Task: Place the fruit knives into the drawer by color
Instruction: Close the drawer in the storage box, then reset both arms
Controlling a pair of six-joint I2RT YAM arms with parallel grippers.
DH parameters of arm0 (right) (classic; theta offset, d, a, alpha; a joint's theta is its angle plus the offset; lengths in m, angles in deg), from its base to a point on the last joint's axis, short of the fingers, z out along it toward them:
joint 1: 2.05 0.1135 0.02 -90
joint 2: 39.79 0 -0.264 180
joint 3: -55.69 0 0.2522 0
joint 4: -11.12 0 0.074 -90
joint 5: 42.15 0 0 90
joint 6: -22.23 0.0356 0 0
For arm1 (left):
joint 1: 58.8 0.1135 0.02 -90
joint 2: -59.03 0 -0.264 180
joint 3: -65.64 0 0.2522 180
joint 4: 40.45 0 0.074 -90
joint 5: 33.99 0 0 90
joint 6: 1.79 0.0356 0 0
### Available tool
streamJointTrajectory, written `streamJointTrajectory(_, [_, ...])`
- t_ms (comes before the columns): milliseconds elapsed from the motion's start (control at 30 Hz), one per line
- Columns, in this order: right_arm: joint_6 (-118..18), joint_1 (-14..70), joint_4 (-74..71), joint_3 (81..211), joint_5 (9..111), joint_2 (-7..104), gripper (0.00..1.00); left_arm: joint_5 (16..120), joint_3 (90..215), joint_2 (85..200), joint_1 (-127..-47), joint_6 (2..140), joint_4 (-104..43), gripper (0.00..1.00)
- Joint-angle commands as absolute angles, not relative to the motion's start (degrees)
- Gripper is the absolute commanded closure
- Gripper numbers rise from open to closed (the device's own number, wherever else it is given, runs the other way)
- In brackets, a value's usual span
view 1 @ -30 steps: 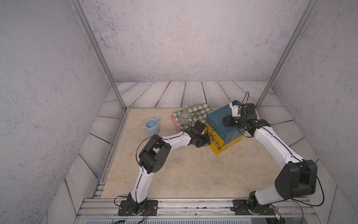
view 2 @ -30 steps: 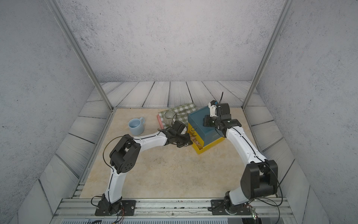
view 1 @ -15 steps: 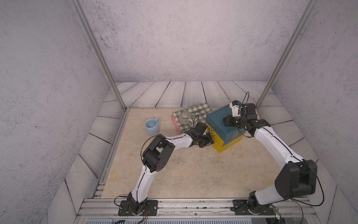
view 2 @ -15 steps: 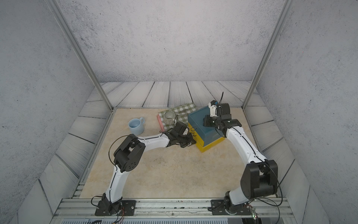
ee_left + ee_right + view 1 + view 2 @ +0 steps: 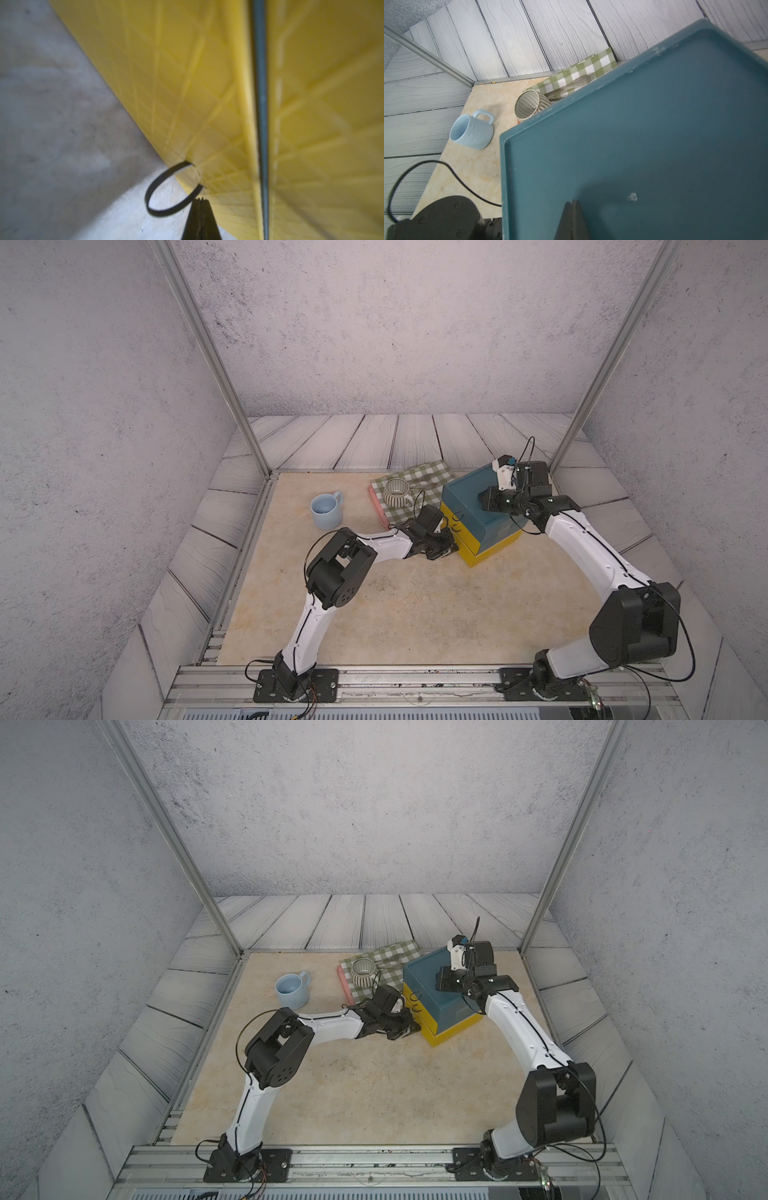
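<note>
Jaws of left gripper (image 5: 200, 201): pressed together, nothing between. Hangs low over the tabletop (image 5: 415, 605), tip right at the black ring pull (image 5: 154, 180) on the lowest yellow front of the drawer (image 5: 187, 83); touching or just clear, cannot tell. Faces that front at a slant, the next yellow front just above a dark seam.

Right gripper (image 5: 573, 202): likewise shut and empty. Points down at the teal top of the drawer (image 5: 654, 124), toward its front half; contact with the top not clear.

Drawer (image 5: 469, 499) (image 5: 428, 974) in both top views: stands near the far right corner of the tabletop, turned at an angle, all three fronts pushed in, left gripper (image 5: 446, 548) at its front, right gripper (image 5: 484, 498) above it.

Just beside the drawer, along the far edge: pink tray (image 5: 376, 506) with checked cloth (image 5: 432, 475), striped cup (image 5: 397, 491) and a perforated metal utensil (image 5: 579, 82) on the cloth. Further toward the left edge, apart from the tray: pale blue mug (image 5: 326, 510).
</note>
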State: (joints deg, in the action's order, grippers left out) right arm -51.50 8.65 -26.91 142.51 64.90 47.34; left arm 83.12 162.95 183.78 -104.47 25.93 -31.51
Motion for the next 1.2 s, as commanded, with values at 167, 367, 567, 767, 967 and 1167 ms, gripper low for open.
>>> streamJointTrajectory(167, [-50.22,8.5,-54.85,135.01,57.95,54.53,0.96,77.55,159.03,165.87,-104.95,36.67,-22.76,0.98])
streamJointTrajectory(367, [-49.42,8.53,-55.09,137.19,56.99,51.87,0.93,72.38,158.81,155.32,-104.87,45.29,-11.45,0.87])
streamJointTrajectory(567, [-49.01,8.56,-56.4,140.52,55.81,47.45,0.87,63.51,154.7,141.9,-102.36,55.0,-3.91,0.6])
streamJointTrajectory(767, [-48.55,8.54,-56.26,142.29,54.6,42.63,0.67,56.42,151.26,130.11,-97.0,59.66,4.49,0.3])
streamJointTrajectory(967, [-48.64,8.53,-53.99,141.71,51.73,36.36,0.15,45.38,146.12,121.86,-94.37,64.9,7.03,0.2])
streamJointTrajectory(1167, [-48.49,8.57,-50.99,138.8,47.3,29.44,0.01,31.75,138.83,114.66,-90.88,68.2,1.97,0.16])
